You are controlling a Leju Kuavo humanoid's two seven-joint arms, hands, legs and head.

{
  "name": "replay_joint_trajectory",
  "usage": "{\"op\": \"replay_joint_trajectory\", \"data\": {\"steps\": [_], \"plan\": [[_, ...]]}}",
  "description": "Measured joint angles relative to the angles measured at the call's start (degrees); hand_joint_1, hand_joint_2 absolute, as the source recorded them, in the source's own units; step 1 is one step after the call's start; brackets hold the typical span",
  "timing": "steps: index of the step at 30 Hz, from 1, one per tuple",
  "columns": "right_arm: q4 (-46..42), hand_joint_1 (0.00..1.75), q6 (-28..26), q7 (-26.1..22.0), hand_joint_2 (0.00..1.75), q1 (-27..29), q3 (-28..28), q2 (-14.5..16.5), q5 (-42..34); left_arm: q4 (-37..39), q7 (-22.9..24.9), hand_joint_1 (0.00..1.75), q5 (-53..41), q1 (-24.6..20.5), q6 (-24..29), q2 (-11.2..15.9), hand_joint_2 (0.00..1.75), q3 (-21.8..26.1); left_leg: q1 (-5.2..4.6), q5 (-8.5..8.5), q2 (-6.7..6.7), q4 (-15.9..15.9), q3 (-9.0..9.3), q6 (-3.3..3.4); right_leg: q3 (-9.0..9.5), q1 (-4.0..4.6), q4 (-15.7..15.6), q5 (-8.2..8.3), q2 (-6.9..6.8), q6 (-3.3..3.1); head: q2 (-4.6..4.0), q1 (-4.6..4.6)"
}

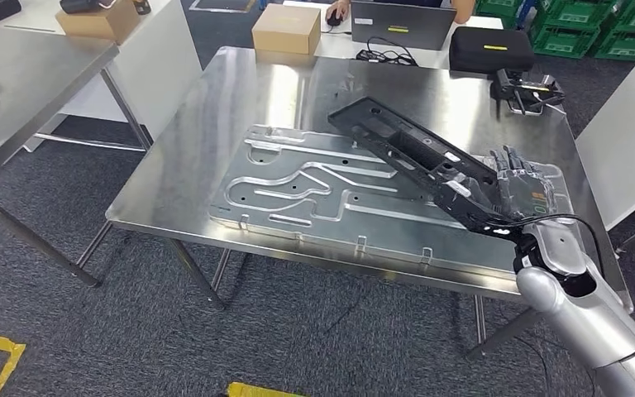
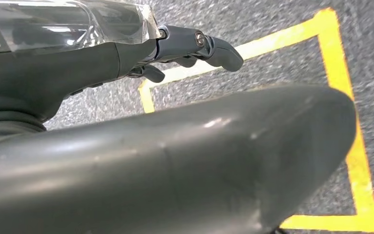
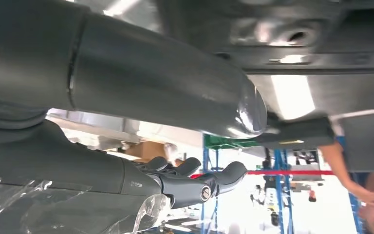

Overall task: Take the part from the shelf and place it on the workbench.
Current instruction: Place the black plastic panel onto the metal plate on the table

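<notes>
your part (image 1: 417,157), a long black frame-like piece, runs diagonally over the workbench (image 1: 190,165): its far end points away toward the bench's back left, its near end comes toward the front right corner, and it lies across the grooved metal plate (image 1: 298,194) lying on the bench top. you can see the right hand (image 1: 517,194) open beside that near end, fingers not wrapped around it; in the right wrist view the thick thumb (image 3: 175,92) lies against the part's dark side while the darker fingers (image 3: 214,178) curl loosely apart from it. your left hand (image 2: 126,63) hangs over grey carpet with yellow floor tape (image 2: 345,97), fingers (image 2: 219,48) slightly bent, spread and holding nothing. at the back of the bench sit a cardboard box (image 1: 287,29), a laptop (image 1: 401,23) and a black case (image 1: 491,50).
</notes>
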Motion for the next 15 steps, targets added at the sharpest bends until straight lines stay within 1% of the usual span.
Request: {"op": "replay_joint_trajectory", "data": {"steps": [1, 2, 3, 4, 5, 6, 7, 8, 9, 10, 11, 12, 13, 14, 15], "plan": [[-0.2, 0.00, 0.0, 0.1, 0.00, 0.0, -0.1, -0.2, 0.0, 0.0, 0.0, 0.00, 0.0, 0.0, 0.0, 0.0, 0.00, 0.0, 0.06, 0.08, 0.02, 0.9, -0.91, -0.41, 2.74, -0.18, -3.8, -0.07, 0.02, 0.30, 0.00, -0.01], [-0.4, 0.00, 0.0, 0.2, 0.00, 0.0, -0.2, -0.3, 0.0, 0.0, 0.0, 0.00, 0.0, 0.0, 0.1, 0.1, 0.00, 0.0, -0.07, 0.14, 0.05, 1.8, -1.60, -0.78, 4.57, -0.32, -6.5, -0.66, 0.02, 0.16, 0.00, -0.02], [-0.6, 0.00, 0.0, 0.2, 0.00, 0.1, -0.3, -0.4, 0.0, 0.0, 0.0, 0.00, 0.0, -0.1, 0.1, 0.1, 0.00, 0.0, -0.26, 0.24, 0.05, 2.4, -2.09, -1.11, 5.34, -0.32, -7.8, -1.45, 0.08, -0.42, 0.00, -0.07], [-0.7, 0.00, 0.0, 0.3, 0.00, 0.2, -0.3, -0.4, 0.0, 0.0, 0.0, 0.00, 0.0, 0.0, 0.1, 0.1, 0.00, 0.0, -0.39, 0.45, 0.04, 2.8, -2.43, -1.42, 5.22, -0.17, -7.8, -1.54, 0.14, -1.33, 0.00, -0.10], [-0.8, 0.00, 0.0, 0.4, 0.00, 0.4, -0.4, -0.5, 0.0, 0.0, 0.0, 0.00, 0.0, 0.1, 0.2, 0.1, 0.00, 0.0, -0.33, 0.72, 0.07, 2.9, -2.67, -1.73, 4.67, -0.23, -7.5, -1.39, 0.05, -2.17, 0.00, -0.14], [-0.8, 0.00, 0.0, 0.4, 0.00, 0.6, -0.4, -0.5, -0.1, 0.0, 0.0, 0.00, 0.0, 0.1, 0.2, 0.1, 0.00, 0.0, -0.15, 0.23, 0.05, 3.4, -3.10, -2.04, 4.14, -0.20, -7.4, -1.01, 0.00, -2.92, 0.00, -0.15], [-0.9, 0.00, 0.0, 0.4, 0.00, 0.6, -0.5, -0.5, -0.1, 0.0, 0.0, 0.00, 0.0, 0.2, 0.2, 0.1, 0.00, 0.0, 0.02, -1.25, 0.03, 4.7, -3.78, -2.38, 3.53, -0.14, -7.3, -0.49, -0.09, -3.54, 0.00, -0.15], [-0.9, 0.00, 0.0, 0.4, 0.00, 0.7, -0.5, -0.6, -0.1, 0.0, 0.0, 0.00, 0.0, 0.3, 0.2, 0.1, 0.00, 0.0, 0.18, -3.70, 0.02, 7.2, -4.67, -2.66, 2.82, -0.09, -7.4, 0.12, -0.15, -4.08, 0.00, -0.15], [-1.0, 0.00, 0.0, 0.5, 0.00, 0.7, -0.6, -0.6, -0.1, 0.0, 0.0, 0.00, 0.0, 0.3, 0.2, 0.1, 0.00, 0.0, 0.27, -6.82, 0.00, 10.6, -5.71, -2.88, 2.09, 0.02, -7.3, 0.71, -0.14, -4.40, 0.00, -0.15], [-1.1, 0.00, 0.0, 0.5, 0.00, 0.7, -0.7, -0.6, -0.1, 0.0, 0.0, 0.00, 0.0, 0.3, 0.2, 0.1, 0.00, 0.0, 0.32, -9.52, 0.00, 14.5, -6.63, -2.99, 1.35, 0.13, -7.3, 1.27, -0.12, -4.58, 0.00, -0.15], [-1.2, 0.00, 0.0, 0.5, 0.00, 0.8, -0.7, -0.7, -0.1, 0.0, 0.0, 0.00, 0.0, 0.3, 0.2, 0.1, 0.00, -0.1, 0.37, -11.17, 0.00, 17.8, -7.12, -3.00, 0.62, 0.25, -7.3, 1.83, -0.09, -4.66, 0.00, -0.15], [-1.3, 0.00, 0.0, 0.5, 0.00, 0.9, -0.7, -0.7, -0.1, 0.0, 0.0, 0.00, 0.0, 0.2, 0.2, 0.1, 0.00, -0.1, 0.36, -11.62, 0.00, 19.7, -6.93, -2.90, -0.08, 0.39, -7.3, 2.37, -0.05, -4.68, 0.00, -0.14], [-1.3, 0.00, 0.0, 0.5, 0.00, 1.0, -0.7, -0.8, 0.0, 0.0, 0.0, 0.00, 0.0, 0.2, 0.2, 0.1, 0.00, -0.1, 0.31, -10.99, -0.01, 19.8, -5.89, -2.67, -0.76, 0.52, -7.3, 2.91, -0.02, -4.65, 0.00, -0.15], [-1.4, 0.00, 0.0, 0.5, 0.00, 1.1, -0.7, -0.9, 0.1, 0.0, 0.0, 0.00, 0.0, 0.2, 0.2, 0.1, 0.00, -0.1, 0.21, -9.69, -0.02, 17.7, -3.88, -2.30, -1.39, 0.63, -7.3, 3.45, 0.00, -4.58, 0.00, -0.15], [-1.5, 0.00, 0.0, 0.6, 0.00, 1.2, -0.8, -0.9, 0.2, 0.0, 0.0, 0.00, 0.0, 0.2, 0.3, 0.1, 0.00, -0.1, 0.05, -8.51, -0.03, 14.1, -1.07, -1.79, -1.94, 0.71, -7.3, 3.97, 0.01, -4.47, 0.00, -0.14]]}}
